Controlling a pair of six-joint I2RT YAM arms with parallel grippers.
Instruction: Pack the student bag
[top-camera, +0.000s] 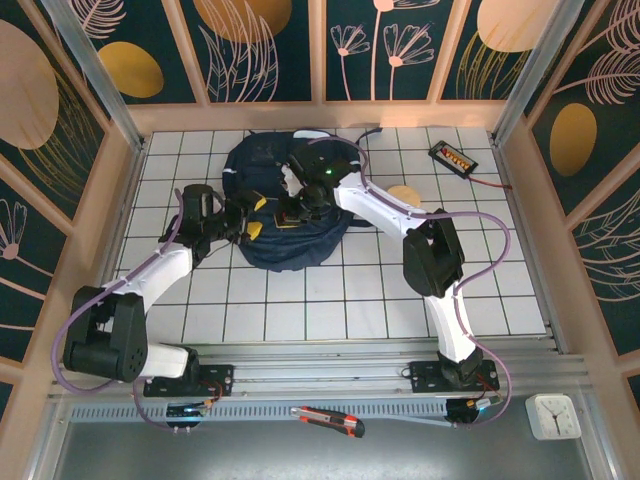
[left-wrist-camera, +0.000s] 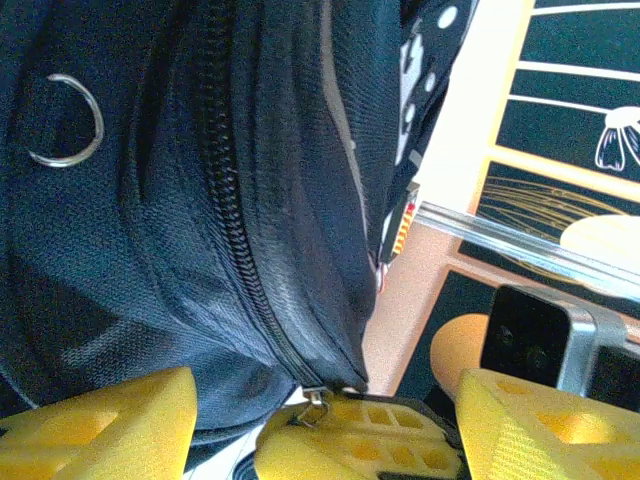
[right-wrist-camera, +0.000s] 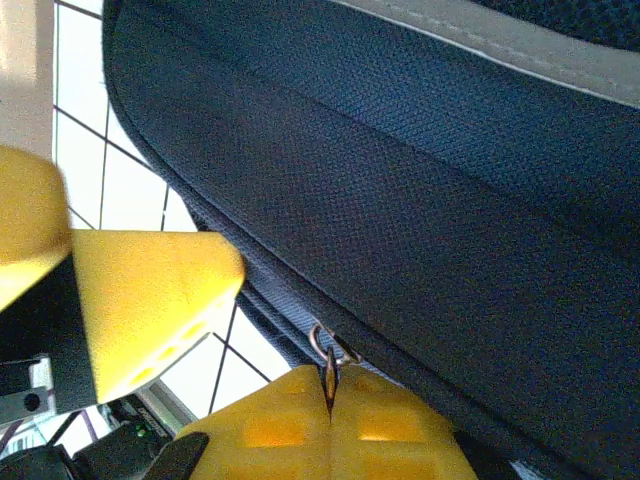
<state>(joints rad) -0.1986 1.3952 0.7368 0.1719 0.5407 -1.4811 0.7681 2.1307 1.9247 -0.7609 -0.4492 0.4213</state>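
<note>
White tiles cover the surface, boxed in by dark walls painted with pale flowers. The student bag lies on it at the far centre, a dark rounded heap with its zip track curving round the near-left side. Your right hand is on that track, fingers pressed together and pinching the small metal zip pull at the bag's near edge. Your left hand sits just beside it on the left, spread and holding nothing. In its wrist view its yellow fingers stand either side of the pinched pull, with the bag's fabric close in front. So the bag lies to the right and far of the left hand, and beneath the right one. The zip's line runs straight away from the pull up the bag's flank, so I judge any tug must follow that line, and the left hand is the nearer free one to brace the fabric. Well apart sit a small tester at the far right, and a box cutter and a white clock on the near ledge.
</note>
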